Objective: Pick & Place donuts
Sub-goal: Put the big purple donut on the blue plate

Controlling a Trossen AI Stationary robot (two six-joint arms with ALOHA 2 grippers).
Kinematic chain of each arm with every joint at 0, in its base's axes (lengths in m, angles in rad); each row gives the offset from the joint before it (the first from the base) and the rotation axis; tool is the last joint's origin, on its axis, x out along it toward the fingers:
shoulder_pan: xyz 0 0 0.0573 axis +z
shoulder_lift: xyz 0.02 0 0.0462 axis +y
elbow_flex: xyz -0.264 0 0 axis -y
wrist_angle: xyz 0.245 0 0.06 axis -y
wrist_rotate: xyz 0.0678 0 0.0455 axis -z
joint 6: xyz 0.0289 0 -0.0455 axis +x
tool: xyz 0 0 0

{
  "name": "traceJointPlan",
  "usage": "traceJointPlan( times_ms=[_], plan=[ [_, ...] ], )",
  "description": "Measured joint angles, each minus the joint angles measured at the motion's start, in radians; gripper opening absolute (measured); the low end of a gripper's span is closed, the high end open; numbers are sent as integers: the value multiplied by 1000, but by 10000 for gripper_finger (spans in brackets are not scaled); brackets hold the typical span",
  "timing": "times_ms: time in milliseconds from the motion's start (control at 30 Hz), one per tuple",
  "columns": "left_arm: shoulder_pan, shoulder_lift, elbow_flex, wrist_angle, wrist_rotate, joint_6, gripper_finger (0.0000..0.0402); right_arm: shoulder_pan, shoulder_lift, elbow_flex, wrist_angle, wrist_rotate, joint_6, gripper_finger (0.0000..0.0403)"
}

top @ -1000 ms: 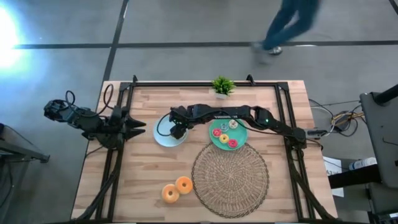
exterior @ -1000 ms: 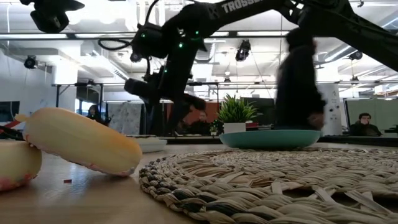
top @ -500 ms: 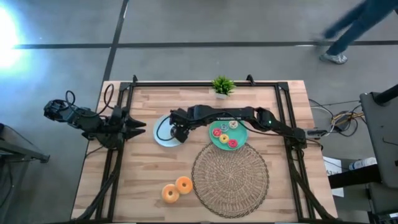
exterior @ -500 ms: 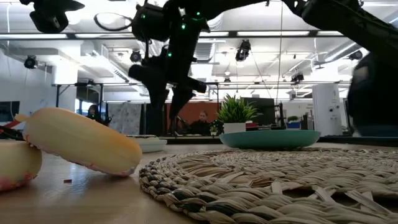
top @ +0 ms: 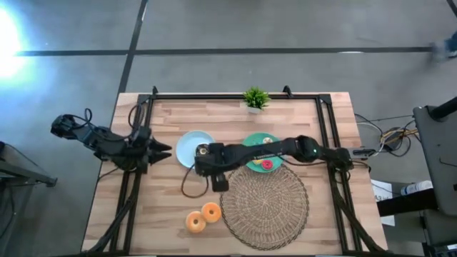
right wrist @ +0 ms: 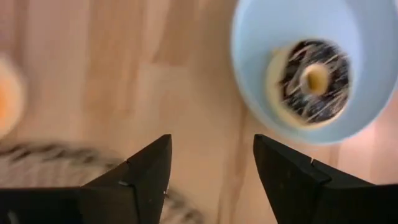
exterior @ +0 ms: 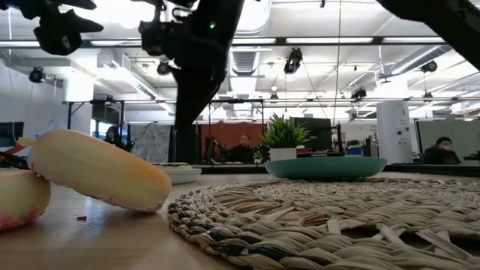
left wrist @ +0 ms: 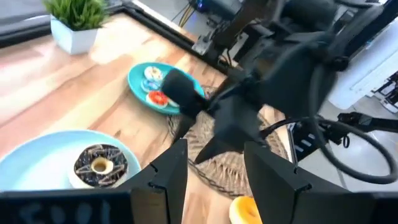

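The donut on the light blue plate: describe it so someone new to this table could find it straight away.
Start at the potted plant on the table's far edge, then drop to the two plates in front of it. The light blue plate is the one nearer the left arm, and it holds one chocolate-iced donut. It sits alone and dark, unlike the small bright donuts crowded on the green plate.

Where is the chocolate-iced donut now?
The chocolate-iced donut lies on the light blue plate, left of the green plate; the open right gripper is beside it.
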Motion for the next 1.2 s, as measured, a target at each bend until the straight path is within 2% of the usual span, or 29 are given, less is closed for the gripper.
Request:
traceJointPlan(
  times_ms=[200,433,567,733,867,1067,1133,1200],
  plan=[
    [-29,23,-4,1,1,26,132,99,-7,-2,-107,-5,28,215],
    [-49,28,-10,7,1,17,132,222,-26,-2,-58,3,95,215],
    [-52,28,-10,82,0,6,132,256,-26,-3,-40,39,149,215],
    [-52,47,-10,104,-48,3,132,309,-26,-25,78,74,257,215],
    [-52,64,-10,104,-55,-8,132,356,-25,-61,195,144,351,215],
    [-52,95,-10,105,-55,-18,132,387,-24,-185,451,164,374,215],
    [-52,104,-10,105,-46,-20,132,388,-24,-216,491,179,379,215],
    [-52,111,-10,105,-32,-21,132,385,-24,-231,483,243,411,215]
  ],
)
